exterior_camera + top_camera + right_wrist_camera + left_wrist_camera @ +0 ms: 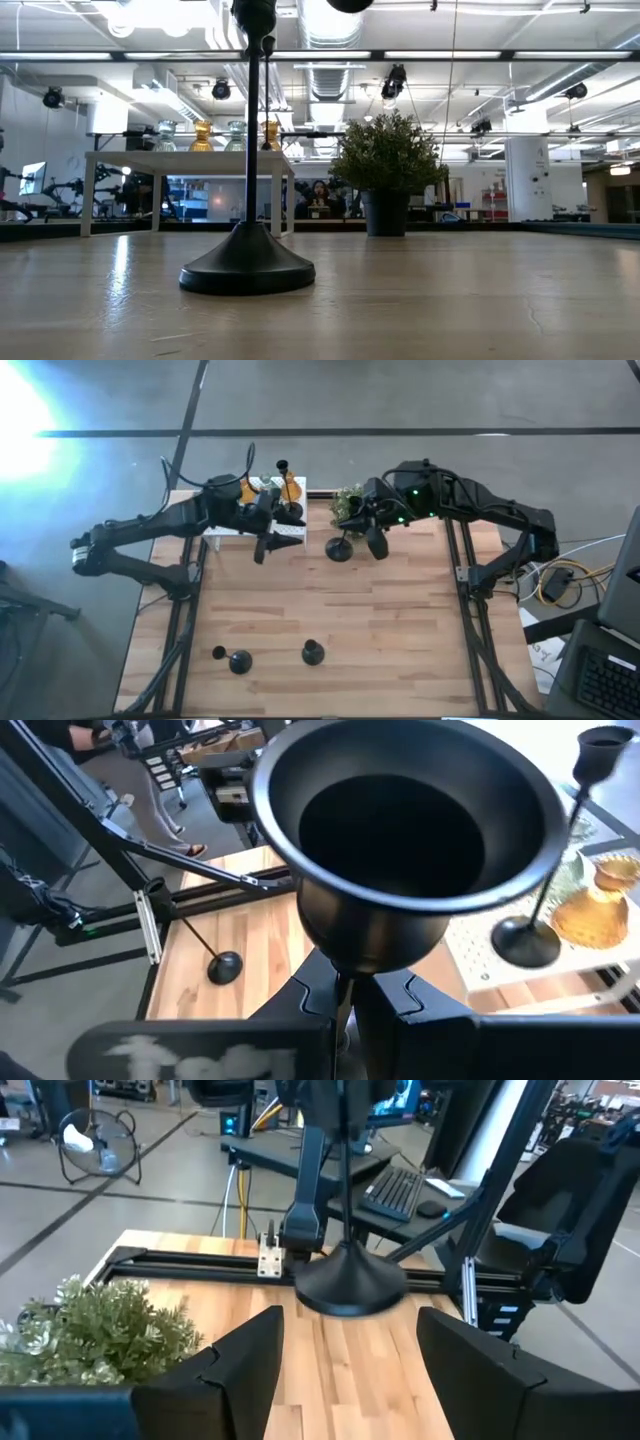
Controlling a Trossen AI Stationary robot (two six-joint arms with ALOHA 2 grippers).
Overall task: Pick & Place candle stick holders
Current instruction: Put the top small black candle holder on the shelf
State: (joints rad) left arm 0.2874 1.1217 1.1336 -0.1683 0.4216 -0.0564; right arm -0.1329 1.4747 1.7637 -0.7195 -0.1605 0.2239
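On my surface (pixel 400 630) the potted plant (pixel 347 500) sits at the back. My right gripper (pixel 377 538) pinches the stem of a black candle stick holder (pixel 339 548) in the air beside the plant; my left gripper (pixel 272 544) hangs spread near the white box (pixel 290 532).

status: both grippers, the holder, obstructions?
Right gripper shut on black candle holder, base in the air by potted plant. Left gripper open, empty, near white box.

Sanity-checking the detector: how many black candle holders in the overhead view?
4: box holder on the white box; gripped holder in the right tool; standing holder and short holder near the front edge. Arms may hide more.
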